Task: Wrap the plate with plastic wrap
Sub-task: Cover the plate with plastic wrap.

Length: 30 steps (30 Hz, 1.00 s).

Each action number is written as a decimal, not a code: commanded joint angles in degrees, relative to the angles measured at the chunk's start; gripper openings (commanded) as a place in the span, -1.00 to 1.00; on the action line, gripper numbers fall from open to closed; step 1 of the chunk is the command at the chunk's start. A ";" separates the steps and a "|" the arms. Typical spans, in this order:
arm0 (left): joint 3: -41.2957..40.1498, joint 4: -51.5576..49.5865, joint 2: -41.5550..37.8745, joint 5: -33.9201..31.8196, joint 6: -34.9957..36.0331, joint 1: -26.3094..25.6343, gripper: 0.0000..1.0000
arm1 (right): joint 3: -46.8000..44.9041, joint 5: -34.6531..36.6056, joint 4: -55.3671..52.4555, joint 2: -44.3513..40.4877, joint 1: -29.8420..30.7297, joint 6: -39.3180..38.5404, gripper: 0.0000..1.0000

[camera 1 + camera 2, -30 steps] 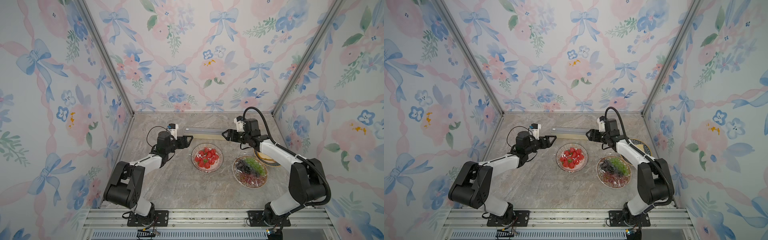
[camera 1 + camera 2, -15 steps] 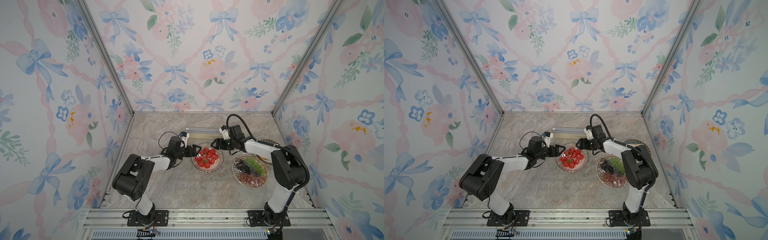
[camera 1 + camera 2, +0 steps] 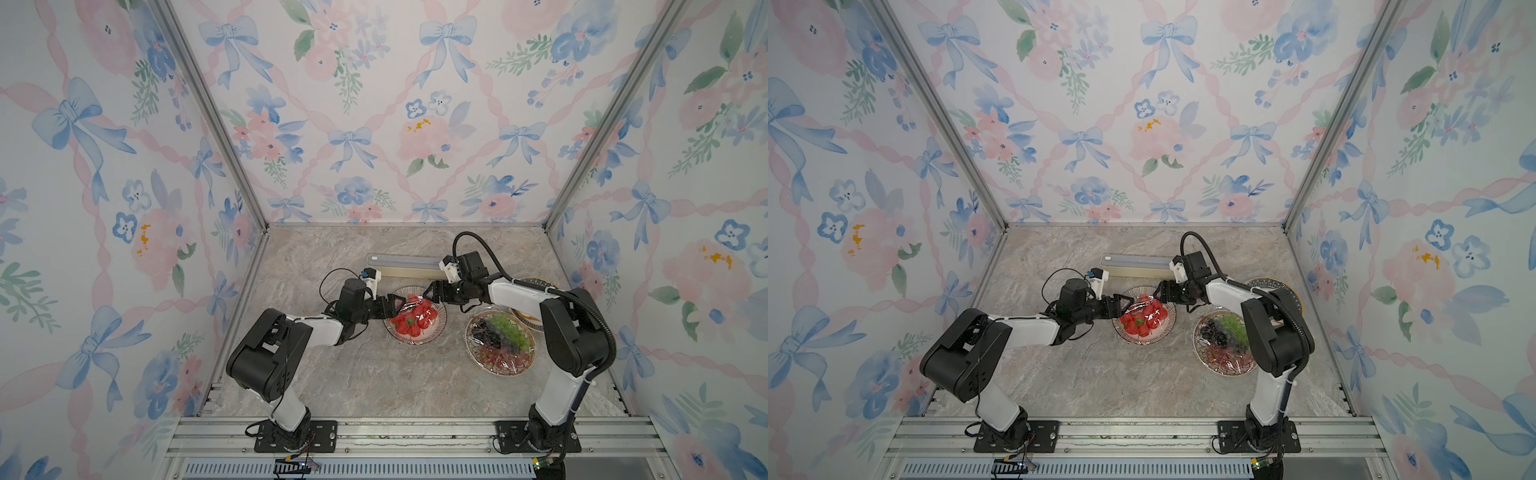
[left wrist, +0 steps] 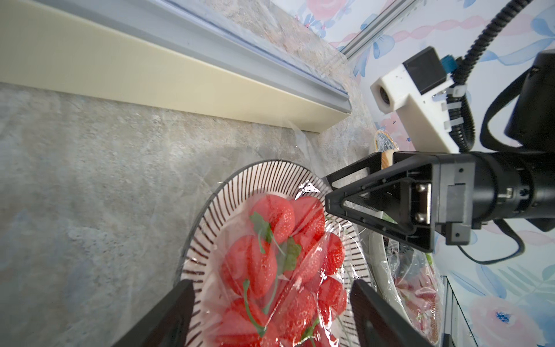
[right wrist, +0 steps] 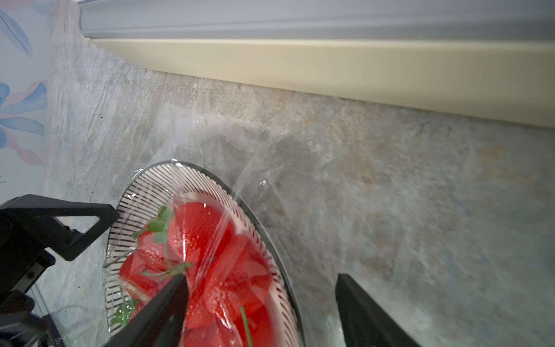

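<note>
My left gripper (image 3: 401, 303) and right gripper (image 3: 429, 290) sit at opposite sides of the plate (image 3: 437, 328). Both stand wide open with nothing held. In the wrist views each pair of jaws straddles the rim, and one right finger hangs over the strawberries (image 4: 264, 255). The wrap (image 4: 300, 264) lies crinkled over the fruit, and a loose flap (image 5: 210, 144) spreads onto the table toward the box (image 3: 405, 266), which lies just behind the plate. I judge the step in hand to be tucking the film down around the rim. To do it well I would drop each gripper just outside the rim, catch only the slack film there, and draw it outward and under with even pull from both sides, so the sheet tightens without sliding off. I would stay low and slow and keep off the berries. I would also watch that the plate doesn't skid toward the grape plate (image 3: 498, 343), which looks already covered. I can read no brand, label or writing on the box or plates. The box shows only a plain cream side and a grey lid.
</note>
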 commanded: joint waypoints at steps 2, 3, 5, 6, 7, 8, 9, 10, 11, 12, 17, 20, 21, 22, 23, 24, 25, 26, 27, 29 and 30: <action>-2.06 -4.55 -2.86 -4.82 -0.14 0.04 0.70 | -1.12 -2.01 -0.75 -0.38 -0.29 0.49 0.59; -2.27 -4.66 -3.04 -5.10 -0.30 0.04 0.70 | -1.28 -2.29 -0.49 -0.31 -0.28 0.82 0.59; -2.69 -4.74 -3.24 -5.26 -0.73 0.09 0.70 | -1.61 -2.96 0.09 -0.23 -0.22 1.48 0.59; -2.95 -4.77 -3.22 -5.07 -0.99 0.00 0.70 | -1.60 -3.16 -0.03 -0.22 -0.15 1.76 0.59; -3.19 -4.83 -3.07 -4.50 -1.16 -0.08 0.71 | -1.60 -3.40 -0.30 -0.13 -0.09 1.95 0.59; -3.51 -4.83 -3.01 -3.89 -1.55 -0.13 0.70 | -1.70 -3.60 -0.26 -0.20 -0.04 2.13 0.59; -3.67 -4.83 -2.99 -3.65 -1.63 -0.30 0.70 | -1.90 -3.86 -0.08 -0.29 -0.05 2.32 0.59; -4.00 -4.80 -3.04 -3.56 -1.65 -0.62 0.70 | -2.09 -4.42 0.30 -0.39 0.07 2.53 0.59; -4.10 -4.79 -2.93 -3.48 -1.71 -0.98 0.70 | -2.36 -5.42 0.77 -0.55 0.09 2.74 0.59; -4.24 -4.74 -2.94 -3.37 -1.65 -1.20 0.70 | -2.45 -6.26 1.15 -0.51 0.17 2.94 0.59; -2.57 -4.74 -2.93 -1.45 -1.71 -3.67 0.69 | -3.23 -9.02 2.25 -1.35 2.37 4.11 0.59; -1.68 -4.74 -3.17 -0.76 -1.89 -4.65 0.70 | -3.75 -9.43 2.47 -2.60 4.42 5.48 0.59; -1.54 -4.76 -3.20 -0.56 -2.05 -4.67 0.70 | -4.17 -9.43 2.83 -3.04 5.05 6.30 0.59; -1.53 -4.74 -3.28 -0.83 -2.22 -4.65 0.70 | -4.77 -9.43 3.36 -3.52 5.84 7.44 0.60; -1.64 -4.74 -3.29 -1.48 -2.25 -4.65 0.70 | -5.38 -9.57 4.02 -4.03 6.63 8.95 0.59; -1.70 -4.78 -3.21 -2.12 -2.25 -4.38 0.71 | -6.07 -9.44 4.74 -4.33 7.24 10.06 0.59; -1.86 -4.78 -3.16 -2.68 -2.30 -4.00 0.71 | -6.91 -9.35 5.51 -4.64 7.95 11.70 0.59; -1.88 -4.74 -2.93 -2.84 -2.14 -3.47 0.71 | -7.91 -9.23 6.61 -5.01 8.69 13.22 0.59; -1.95 -4.74 -2.77 -2.84 -1.96 -2.87 0.71 | -8.98 -8.92 7.38 -5.41 9.19 14.57 0.59; -2.10 -4.74 -3.04 -2.84 -1.55 -1.28 0.71 | -11.32 -7.98 8.15 -7.00 9.58 17.41 0.59; -2.27 -4.82 -3.21 -2.84 -1.37 -0.60 0.71 | -12.40 -7.29 7.99 -8.08 9.51 17.82 0.60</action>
